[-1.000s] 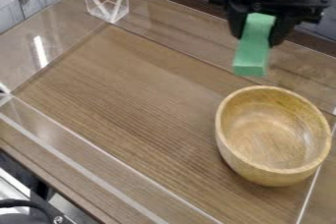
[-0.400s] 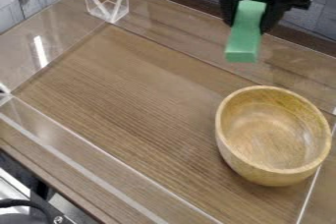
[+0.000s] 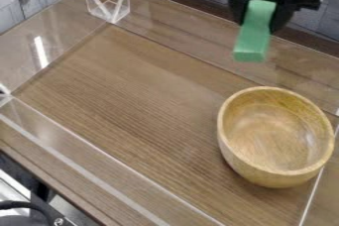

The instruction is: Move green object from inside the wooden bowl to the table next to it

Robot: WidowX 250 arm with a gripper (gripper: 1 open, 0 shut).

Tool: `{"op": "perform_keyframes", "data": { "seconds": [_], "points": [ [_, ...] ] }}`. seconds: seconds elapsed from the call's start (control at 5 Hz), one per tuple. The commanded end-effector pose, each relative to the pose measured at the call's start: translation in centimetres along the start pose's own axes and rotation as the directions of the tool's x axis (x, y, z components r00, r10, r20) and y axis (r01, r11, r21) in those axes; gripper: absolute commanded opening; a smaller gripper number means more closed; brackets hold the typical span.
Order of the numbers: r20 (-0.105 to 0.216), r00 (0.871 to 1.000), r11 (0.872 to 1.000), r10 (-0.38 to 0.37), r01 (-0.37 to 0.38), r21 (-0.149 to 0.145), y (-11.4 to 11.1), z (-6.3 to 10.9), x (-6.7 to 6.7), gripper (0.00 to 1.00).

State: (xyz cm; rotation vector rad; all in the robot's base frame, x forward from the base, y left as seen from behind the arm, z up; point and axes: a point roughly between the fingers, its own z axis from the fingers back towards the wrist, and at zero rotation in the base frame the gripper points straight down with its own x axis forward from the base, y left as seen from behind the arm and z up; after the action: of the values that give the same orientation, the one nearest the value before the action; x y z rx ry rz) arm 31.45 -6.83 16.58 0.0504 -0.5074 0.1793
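The green object (image 3: 255,32) hangs in the air above the table (image 3: 133,101), held by its top end in my gripper (image 3: 264,5), which is shut on it. The block tilts slightly and dangles to the upper left of the wooden bowl (image 3: 276,136), well clear of the rim. The bowl sits at the right side of the table and its hollow holds nothing. My black gripper body fills the top right of the view, so the fingertips are partly hidden.
Low clear acrylic walls (image 3: 79,166) run along the table's edges. A clear folded acrylic piece (image 3: 109,6) stands at the back left. Brown wood-grain surface stretches left of the bowl.
The green block has wavered a little, shifting left and up, then back right; it stays hanging above the table behind the bowl.
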Motion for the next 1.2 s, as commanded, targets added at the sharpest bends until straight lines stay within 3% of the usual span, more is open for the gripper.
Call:
{"op": "perform_keyframes", "data": {
  "seconds": [0.0,0.2,0.6,1.0],
  "points": [
    [0.042,0.999,1.000,0.002,-0.002,-0.008,0.3,-0.2,1.0,0.00],
    [0.048,0.999,1.000,-0.002,0.003,-0.009,0.7,-1.1,1.1,0.00],
    [0.055,0.996,0.996,0.074,-0.076,0.036,1.5,-2.1,0.2,0.00],
    [0.058,0.998,1.000,-0.019,0.020,-0.019,0.8,-4.0,0.8,0.00]
  ]
}}
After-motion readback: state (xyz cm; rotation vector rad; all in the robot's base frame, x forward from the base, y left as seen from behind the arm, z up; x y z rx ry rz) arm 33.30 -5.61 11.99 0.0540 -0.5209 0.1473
